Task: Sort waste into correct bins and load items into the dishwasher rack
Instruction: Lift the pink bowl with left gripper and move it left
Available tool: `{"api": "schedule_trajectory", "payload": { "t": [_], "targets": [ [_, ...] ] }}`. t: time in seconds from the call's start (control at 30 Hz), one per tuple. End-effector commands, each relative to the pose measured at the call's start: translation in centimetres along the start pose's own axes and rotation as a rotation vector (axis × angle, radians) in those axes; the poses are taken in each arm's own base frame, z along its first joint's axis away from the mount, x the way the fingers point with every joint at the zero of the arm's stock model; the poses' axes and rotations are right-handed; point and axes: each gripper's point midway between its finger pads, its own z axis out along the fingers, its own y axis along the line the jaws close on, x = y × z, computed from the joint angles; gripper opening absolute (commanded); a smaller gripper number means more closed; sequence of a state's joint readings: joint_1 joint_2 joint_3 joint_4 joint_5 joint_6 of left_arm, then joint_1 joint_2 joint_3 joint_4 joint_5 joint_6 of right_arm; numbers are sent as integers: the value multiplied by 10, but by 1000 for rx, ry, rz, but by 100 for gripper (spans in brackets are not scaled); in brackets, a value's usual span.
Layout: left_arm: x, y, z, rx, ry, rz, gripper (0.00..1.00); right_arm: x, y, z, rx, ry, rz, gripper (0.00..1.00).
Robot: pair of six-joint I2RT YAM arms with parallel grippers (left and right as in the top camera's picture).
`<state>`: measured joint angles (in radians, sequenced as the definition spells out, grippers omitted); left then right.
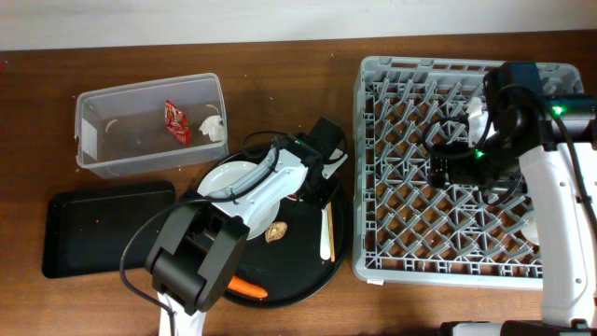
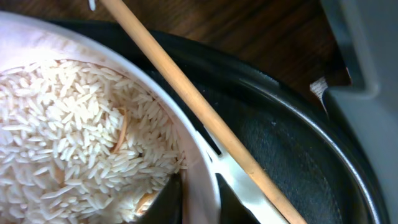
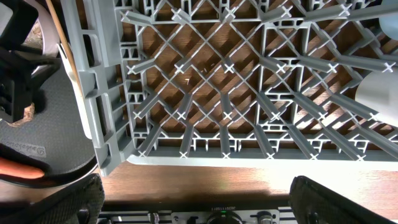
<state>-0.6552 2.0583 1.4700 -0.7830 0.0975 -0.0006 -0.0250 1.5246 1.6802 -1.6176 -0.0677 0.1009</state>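
My left gripper [image 2: 199, 202] is shut on the rim of the white-pink bowl [image 2: 193, 155], which holds beige rice scraps [image 2: 74, 124]. A wooden chopstick [image 2: 205, 118] lies across beside the bowl, over the white fork [image 2: 239, 186]. In the overhead view my left gripper [image 1: 322, 166] is over the round black tray [image 1: 308, 280], which carries the white plate [image 1: 233, 175], brown lump [image 1: 277, 231], carrot [image 1: 247, 288] and fork [image 1: 326, 233]. My right gripper [image 3: 196, 193] is open and empty above the grey dishwasher rack [image 1: 401, 261]. The clear tub [image 1: 103, 159] holds the red wrapper [image 1: 176, 121] and white tissue [image 1: 214, 127].
The shallow black tray [image 1: 93, 233] lies left of the round tray. A pale cup [image 3: 379, 93] stands in the rack at the right. The rack's near wall [image 3: 249, 155] sits back from the table's front edge. The right arm [image 1: 560, 215] covers the rack's right side.
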Motion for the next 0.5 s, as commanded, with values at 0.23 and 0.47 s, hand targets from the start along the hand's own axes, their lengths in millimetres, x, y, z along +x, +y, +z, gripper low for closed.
{"api": "schedule_trajectory", "payload": {
  "t": [0.23, 0.47],
  "targets": [
    [16, 9, 5, -54, 81, -3, 1, 0, -4, -4, 26, -15, 1, 99],
    [1, 14, -29, -106, 90, 0, 1, 0, -4, -4, 25, -14, 1, 98]
  ]
}}
